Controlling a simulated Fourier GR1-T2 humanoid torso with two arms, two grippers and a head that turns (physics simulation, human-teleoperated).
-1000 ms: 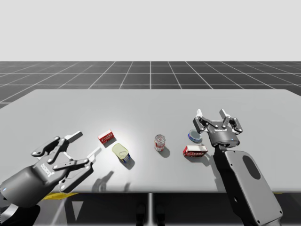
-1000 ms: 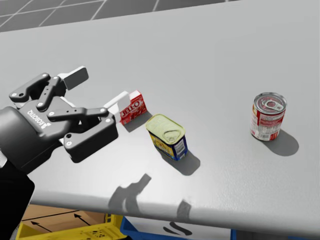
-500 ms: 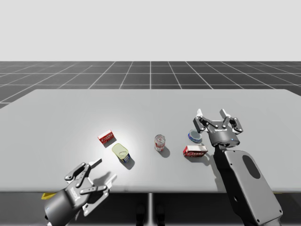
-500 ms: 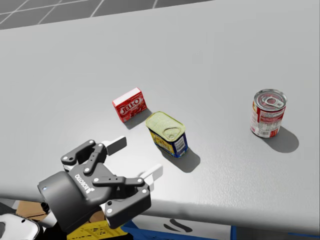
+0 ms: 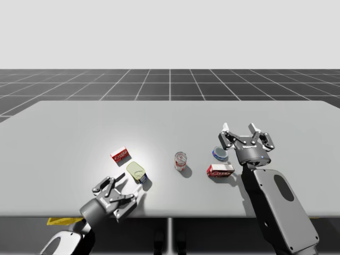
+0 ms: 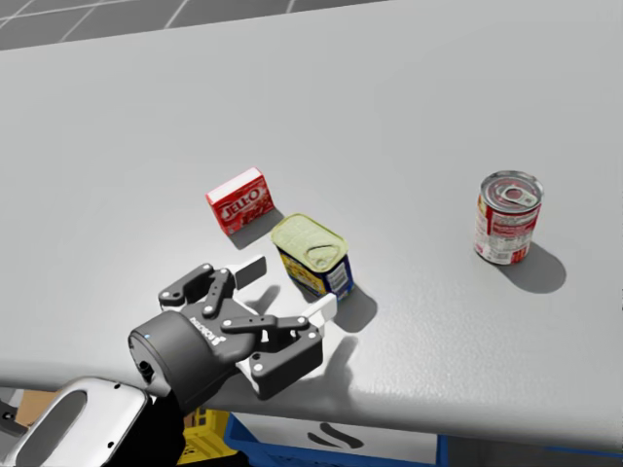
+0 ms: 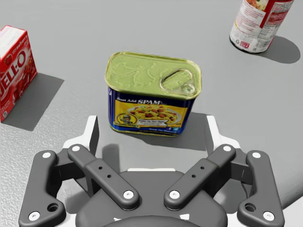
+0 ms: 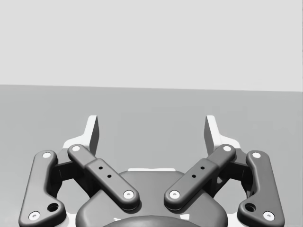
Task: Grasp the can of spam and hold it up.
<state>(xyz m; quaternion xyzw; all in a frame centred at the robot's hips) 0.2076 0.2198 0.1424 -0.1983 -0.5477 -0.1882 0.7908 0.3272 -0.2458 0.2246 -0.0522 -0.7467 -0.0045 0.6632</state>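
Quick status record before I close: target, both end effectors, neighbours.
target: spam can, upright on the table, not lifted
left end effector: open, low at the table's near edge, spam can just ahead of its fingers, no contact
right end effector: open, holding nothing, by a blue can
neighbours: red box close beside the target, not touching; round red can well apart
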